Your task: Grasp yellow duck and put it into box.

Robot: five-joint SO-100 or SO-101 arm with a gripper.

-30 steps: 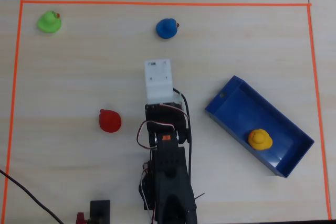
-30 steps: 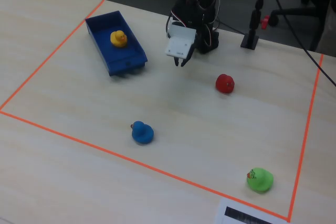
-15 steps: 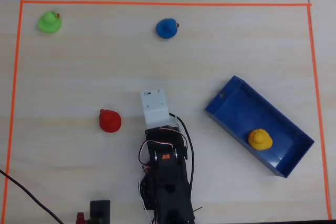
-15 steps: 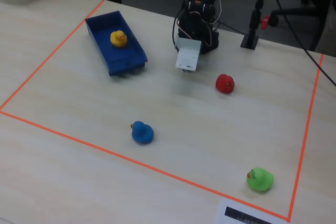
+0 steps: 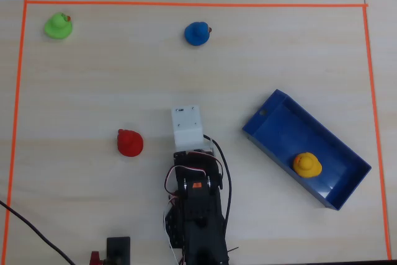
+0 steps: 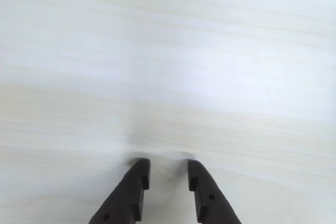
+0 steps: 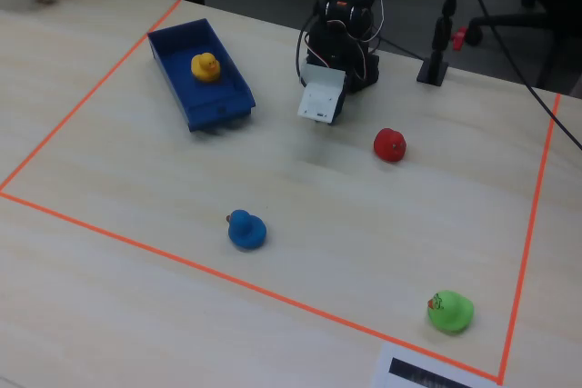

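Bench (image 5: pixel 93 91), largest: pale wood, orange tape border. Box (image 5: pixel 273 107): yellow duck (image 5: pixel 307 164) already inside, nr one long side. My fingers (image 6: pixel 143 174) slightly apart, empty, over bare wood. Duck prob. light, soft, squashy; best gripped across body.

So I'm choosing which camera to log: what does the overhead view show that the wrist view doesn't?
Only the overhead view shows the yellow duck lying inside the box, plus the green duck, blue duck and red duck. Only the wrist view shows the gripper's fingertips close up, apart and empty. Both show the pale wooden table.
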